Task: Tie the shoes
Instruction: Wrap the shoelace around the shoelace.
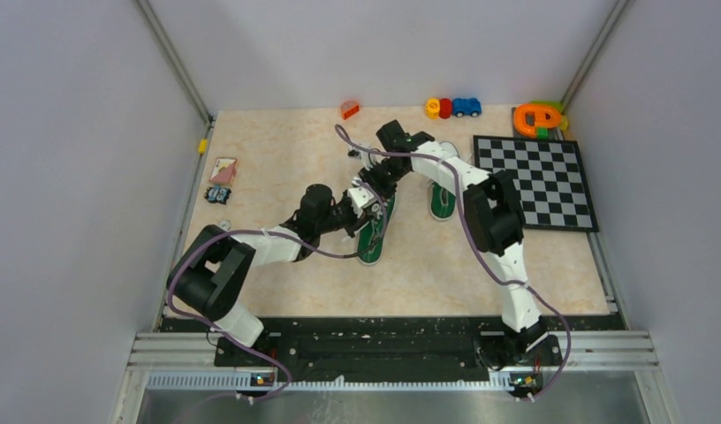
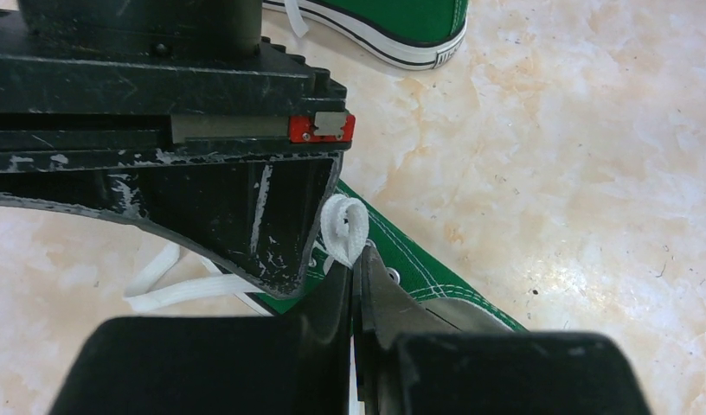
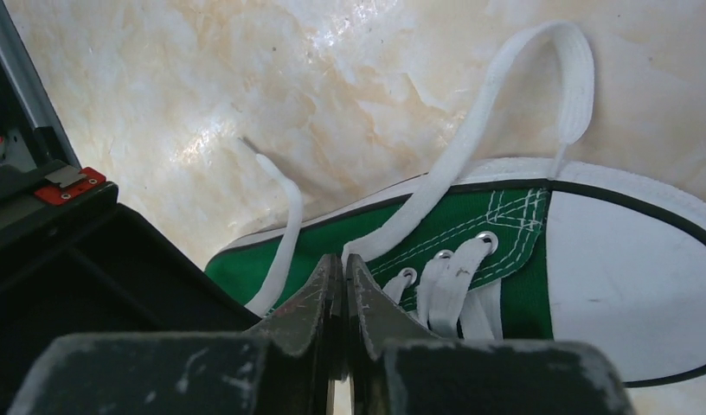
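Observation:
Two green sneakers with white soles and laces lie mid-table. The near shoe (image 1: 371, 240) is under both grippers; the other shoe (image 1: 442, 203) lies to its right, partly behind the right arm. My left gripper (image 1: 360, 208) is shut on a small bunch of white lace (image 2: 347, 235) above the near shoe's eyelets (image 2: 419, 281). My right gripper (image 1: 375, 184) is shut on a lace strand (image 3: 471, 143) that loops out past the shoe's sole; the white toe cap (image 3: 626, 277) lies at the right. Another loose lace end (image 3: 285, 225) hangs over the shoe's side.
A checkerboard (image 1: 535, 179) lies at the right. Toy cars (image 1: 452, 108), an orange toy (image 1: 538, 117) and a small orange block (image 1: 349, 109) stand along the back. A card and small object (image 1: 221, 179) lie at the left. The right gripper body (image 2: 159, 156) crowds the left wrist view.

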`<state>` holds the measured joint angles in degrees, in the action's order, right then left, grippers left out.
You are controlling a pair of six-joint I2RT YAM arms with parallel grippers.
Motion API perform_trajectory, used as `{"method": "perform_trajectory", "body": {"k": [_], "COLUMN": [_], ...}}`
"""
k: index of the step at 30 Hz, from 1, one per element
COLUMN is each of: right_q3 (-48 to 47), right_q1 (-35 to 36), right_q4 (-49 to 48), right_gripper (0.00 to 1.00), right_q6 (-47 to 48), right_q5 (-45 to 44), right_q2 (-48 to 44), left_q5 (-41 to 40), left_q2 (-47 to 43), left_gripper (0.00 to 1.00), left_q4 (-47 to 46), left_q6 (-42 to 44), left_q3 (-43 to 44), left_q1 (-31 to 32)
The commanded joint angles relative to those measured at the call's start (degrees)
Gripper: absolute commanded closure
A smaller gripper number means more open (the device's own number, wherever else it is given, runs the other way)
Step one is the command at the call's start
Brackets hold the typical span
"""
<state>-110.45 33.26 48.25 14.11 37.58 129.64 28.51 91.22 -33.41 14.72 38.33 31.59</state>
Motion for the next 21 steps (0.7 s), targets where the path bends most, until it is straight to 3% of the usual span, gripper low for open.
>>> {"method": "perform_trajectory", "body": {"k": [1, 9, 17, 21], "right_q3": [-3.57, 4.56, 29.64, 38.20], "right_q1": [0.23, -2.97, -8.51, -8.99], "right_q4": [-0.83, -14.84, -43.46, -50.01], "right_gripper": [0.98, 0.99, 1.00, 0.99], "right_q6": [-0.31, -11.05, -26.82, -30.20], "right_q5": [0.01, 1.57, 6.54, 4.11], "right_q2": [-1.79, -8.29, -21.45, -26.03], "left_q5": [1.14, 1.51, 1.71, 1.15], "left_q2": [-2.66, -2.68, -3.47, -3.57], "left_gripper": [1.00, 1.00, 1.00, 1.00], "left_q4": [-1.93, -1.66, 1.27, 2.33], "left_q6": [0.32, 0.17, 1.13, 0.93], "left_q3": [-0.36, -0.37, 0.36, 0.92], "left_q1": [0.04, 0.02, 0.04, 0.05]}}
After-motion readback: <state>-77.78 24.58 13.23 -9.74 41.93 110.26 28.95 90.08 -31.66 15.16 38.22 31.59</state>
